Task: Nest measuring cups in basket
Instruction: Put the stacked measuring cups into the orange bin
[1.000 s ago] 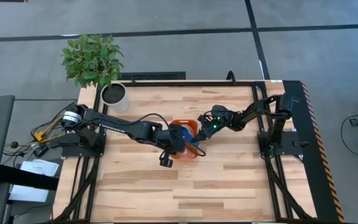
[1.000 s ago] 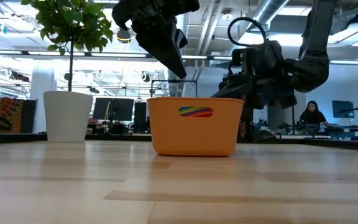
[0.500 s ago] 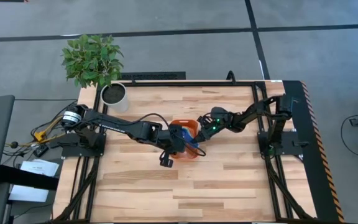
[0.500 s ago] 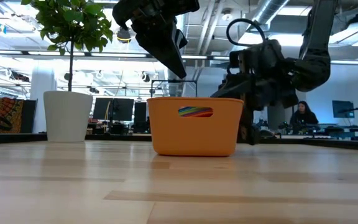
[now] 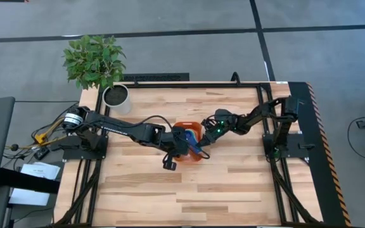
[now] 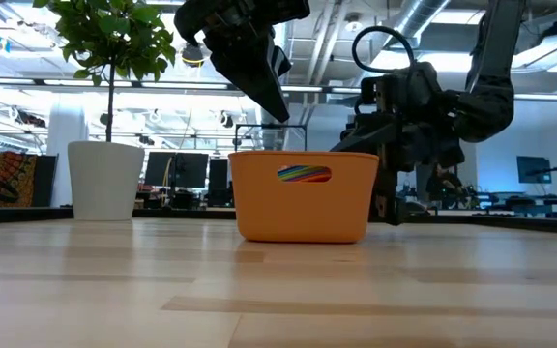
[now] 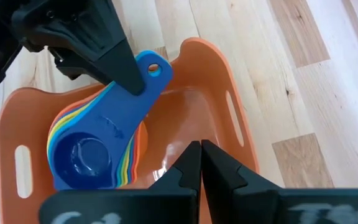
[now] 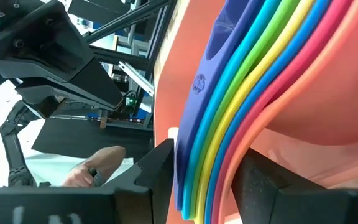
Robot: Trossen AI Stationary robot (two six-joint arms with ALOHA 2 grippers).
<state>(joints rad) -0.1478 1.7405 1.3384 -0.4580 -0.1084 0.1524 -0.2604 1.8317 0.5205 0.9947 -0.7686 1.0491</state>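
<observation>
Now my right gripper (image 7: 126,78) is clamping the handles of the stacked measuring cups (image 7: 98,152), cups nesting inside the orange basket (image 7: 216,74), my left gripper (image 7: 199,163) hovering above the basket, fingers pressed together, holding nothing

Left arm stretched from its base at the desk's left edge, reaching right toward mid-desk, wrist angled down. Left gripper (image 5: 181,152) hangs just above desk centre, fingers (image 7: 188,167) pressed together, nothing between them. In the low view the left gripper (image 6: 274,101) points down and to the right, tip well above the desk surface. Right arm comes in from its base at the right edge, bent at the elbow, forearm running left and low. Right gripper (image 5: 203,136) sits close to the left one, fingers (image 8: 156,167) clamped on flat stacked handles.
</observation>
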